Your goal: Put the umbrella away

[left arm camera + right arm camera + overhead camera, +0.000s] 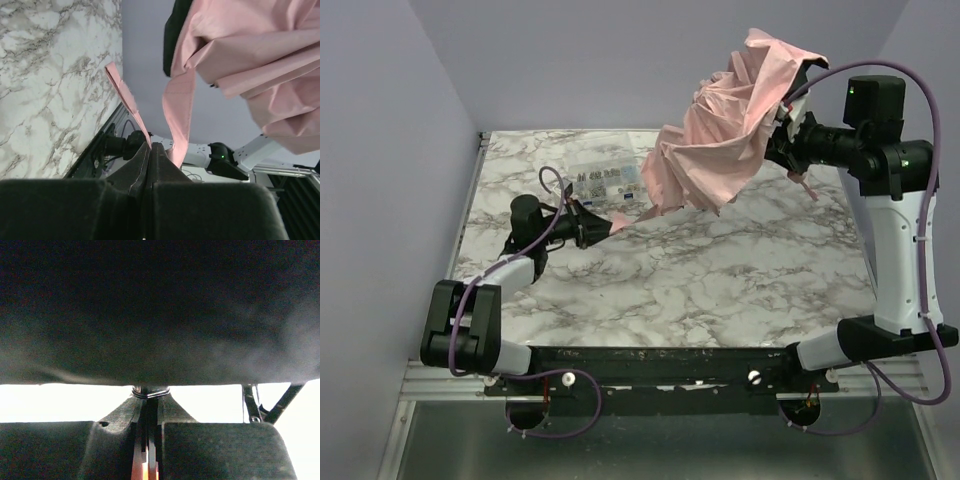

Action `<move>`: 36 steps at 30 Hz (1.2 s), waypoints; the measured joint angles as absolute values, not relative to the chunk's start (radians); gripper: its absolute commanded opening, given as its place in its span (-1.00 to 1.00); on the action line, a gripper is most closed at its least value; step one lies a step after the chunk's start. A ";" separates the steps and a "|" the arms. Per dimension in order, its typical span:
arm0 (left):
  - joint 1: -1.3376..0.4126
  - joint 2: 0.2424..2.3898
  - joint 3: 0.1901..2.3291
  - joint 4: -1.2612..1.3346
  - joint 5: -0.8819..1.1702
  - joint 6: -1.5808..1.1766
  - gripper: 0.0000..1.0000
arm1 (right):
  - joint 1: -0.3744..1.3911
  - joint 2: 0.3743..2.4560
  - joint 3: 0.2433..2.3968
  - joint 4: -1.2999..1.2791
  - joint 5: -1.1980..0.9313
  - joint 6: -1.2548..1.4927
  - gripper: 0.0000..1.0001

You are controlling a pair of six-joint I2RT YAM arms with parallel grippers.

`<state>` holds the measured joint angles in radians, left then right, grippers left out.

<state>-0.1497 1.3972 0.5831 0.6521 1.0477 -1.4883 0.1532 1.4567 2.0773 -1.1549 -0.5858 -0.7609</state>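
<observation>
The umbrella hangs in the air over the table's far right, its pale pink canopy half collapsed and crumpled. My right gripper is shut on its thin black shaft under the canopy. The small pink handle sticks out below the gripper. In the right wrist view the gripper clamps the shaft, and the dark canopy underside fills the top. My left gripper is well above the table, shut on a narrow pink fabric strip from the canopy edge. In the left wrist view that gripper pinches the strip partway along.
A clear plastic organiser box with several small parts lies at the back of the marble table, just behind my left gripper. Lavender walls close in the back and both sides. Umbrella ribs show beside the right fingers.
</observation>
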 measured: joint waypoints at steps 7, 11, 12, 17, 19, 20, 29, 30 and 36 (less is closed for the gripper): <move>-0.102 1.508 0.674 0.777 1.074 -1.591 -1.00 | 0.153 1.405 2.031 -1.226 -0.668 -0.863 -0.99; -0.102 1.596 0.764 0.787 1.078 -1.613 -1.00 | 0.153 1.373 2.018 -1.286 -0.736 -0.921 -0.99; -0.102 1.619 0.788 0.784 1.078 -1.614 -1.00 | 0.153 1.370 2.023 -1.304 -0.753 -0.936 -0.99; -0.102 1.678 0.884 0.748 1.079 -1.608 -1.00 | 0.153 1.369 2.046 -1.386 -0.836 -1.010 -0.99; -0.102 1.699 0.945 0.693 1.078 -1.581 -1.00 | 0.153 1.363 2.036 -1.402 -0.863 -1.036 -0.99; -0.102 1.707 0.967 0.675 1.078 -1.573 -1.00 | 0.153 1.361 2.029 -1.407 -0.875 -1.046 -0.99; -0.126 1.786 1.189 0.413 1.065 -1.430 -1.00 | 0.209 1.359 1.957 -1.423 -0.914 -1.102 -0.99; -0.136 1.805 1.221 0.374 1.062 -1.409 -1.00 | 0.230 1.359 1.951 -1.424 -0.913 -1.102 -0.99; -0.185 1.866 1.321 0.204 1.036 -1.304 -1.00 | 0.293 1.359 1.921 -1.435 -0.914 -1.124 -0.99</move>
